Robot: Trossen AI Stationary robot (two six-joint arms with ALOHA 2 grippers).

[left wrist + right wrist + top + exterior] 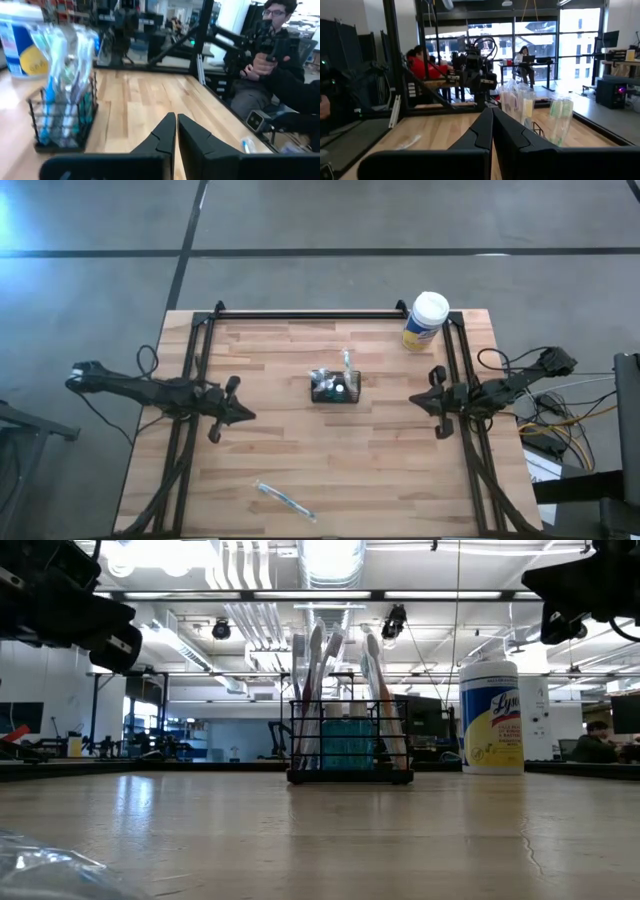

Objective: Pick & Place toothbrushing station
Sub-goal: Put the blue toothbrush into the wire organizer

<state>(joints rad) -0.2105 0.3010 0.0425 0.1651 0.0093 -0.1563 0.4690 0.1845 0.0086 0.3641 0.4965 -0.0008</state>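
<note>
Black wire-mesh rectangular caddy (334, 388) stands near the middle of the light wooden slat table (290, 460), upright, with wrapped toothbrushes (316, 670) standing in it. White-lidded, yellow-labelled round canister (424, 320) stands at the far right corner, well apart from the caddy. Clear-wrapped toothbrush packet (284, 499) lies flat near the front edge, left of centre. Left gripper (248, 416) is left of the caddy, over the table. Right gripper (412, 400) is right of the caddy, in front of the canister. Caddy sits between the two grippers, touching neither.
</note>
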